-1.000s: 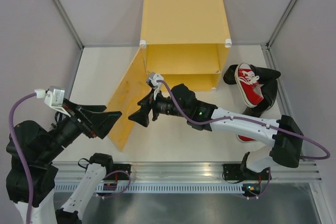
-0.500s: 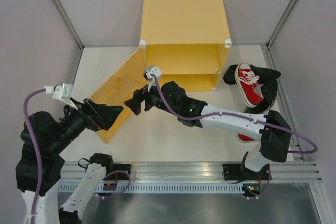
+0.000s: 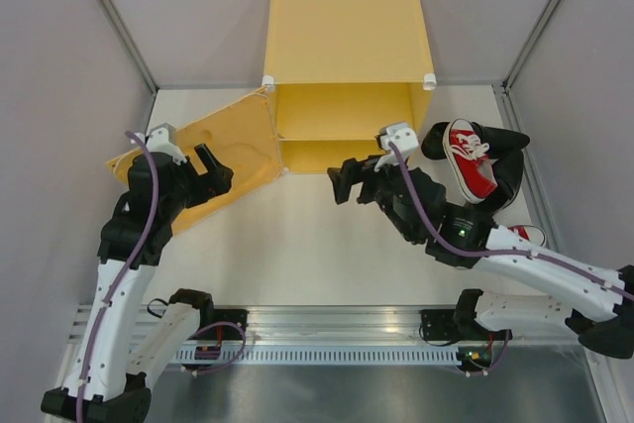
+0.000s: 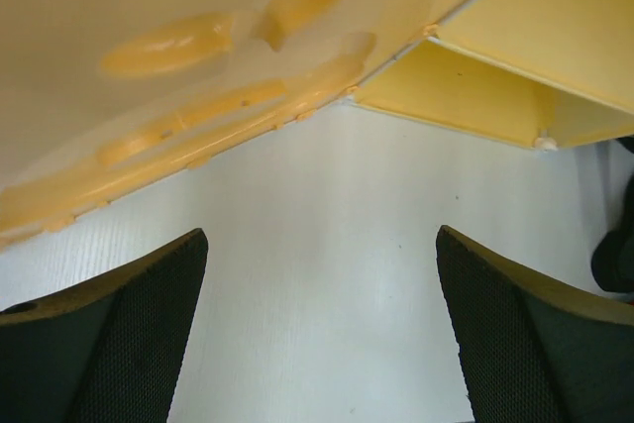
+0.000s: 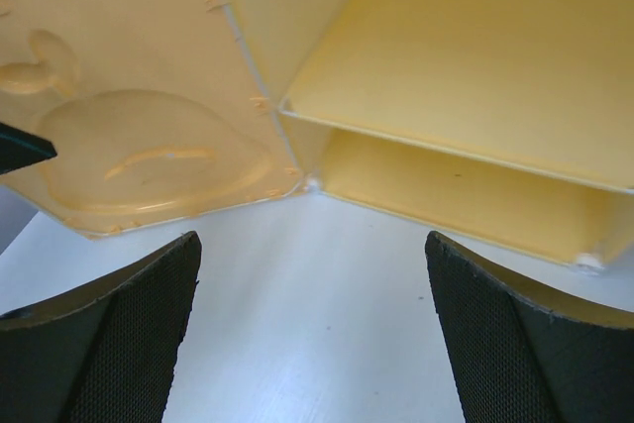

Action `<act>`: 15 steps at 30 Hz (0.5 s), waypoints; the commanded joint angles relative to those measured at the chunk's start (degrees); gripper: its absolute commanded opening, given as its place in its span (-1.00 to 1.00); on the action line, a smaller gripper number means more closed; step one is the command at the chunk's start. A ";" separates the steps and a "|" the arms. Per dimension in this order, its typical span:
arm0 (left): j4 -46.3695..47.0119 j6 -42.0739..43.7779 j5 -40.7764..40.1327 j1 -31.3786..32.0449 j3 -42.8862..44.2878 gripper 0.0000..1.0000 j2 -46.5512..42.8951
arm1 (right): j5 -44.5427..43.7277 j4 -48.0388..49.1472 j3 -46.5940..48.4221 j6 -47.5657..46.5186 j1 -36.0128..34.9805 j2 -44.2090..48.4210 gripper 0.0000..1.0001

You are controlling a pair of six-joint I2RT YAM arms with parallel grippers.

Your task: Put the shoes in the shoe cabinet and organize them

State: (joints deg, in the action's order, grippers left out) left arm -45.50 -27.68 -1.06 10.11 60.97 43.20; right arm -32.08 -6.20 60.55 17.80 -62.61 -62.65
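Shoe cabinet [image 3: 342, 37] mouth nearward, door [image 3: 243, 136] leftward.

from above the near edge my top camera looks down on the whole table [image 3: 317, 255]; both wrist cameras sit low and close, facing far toward the shoe cabinet [image 5: 475, 56], sharing its open door [image 4: 149, 47] and front

Shoe cabinet [image 3: 342, 37] smooth semi-gloss plastic, sneaker [image 3: 472, 160] red canvas w/ rubber sole, table [image 3: 297, 255] matt white.
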 commanded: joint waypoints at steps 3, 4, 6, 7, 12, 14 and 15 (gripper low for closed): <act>8.75 3.24 -10.35 0.17 -3.05 0.98 2.06 | -13.61 -11.97 -4.12 0.65 3.10 9.37 0.96; 9.80 3.34 -10.80 0.17 -3.66 0.99 2.32 | -14.24 -13.21 -4.56 1.87 4.93 10.09 0.96; 10.86 4.12 -12.03 0.17 -4.28 1.00 2.94 | -16.69 -16.64 -5.97 3.11 7.05 11.84 0.96; 12.17 4.48 -12.30 0.17 -4.89 0.99 3.12 | -16.97 -17.61 -6.50 3.72 9.59 12.20 0.96; 13.76 5.97 -12.65 0.09 -5.51 1.00 4.52 | -13.20 -21.83 -6.42 2.85 19.70 11.77 0.96; 13.94 6.41 -12.39 0.09 -5.16 1.00 5.23 | -10.39 -23.50 -5.71 2.24 25.15 10.54 0.96; 14.03 6.76 -12.30 0.09 -4.99 0.99 5.49 | -9.33 -23.95 -5.54 2.06 26.99 9.14 0.96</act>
State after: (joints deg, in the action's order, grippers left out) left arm -35.14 -23.92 -12.01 10.11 55.53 48.14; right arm -43.77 -25.91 53.95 20.18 -40.27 -51.51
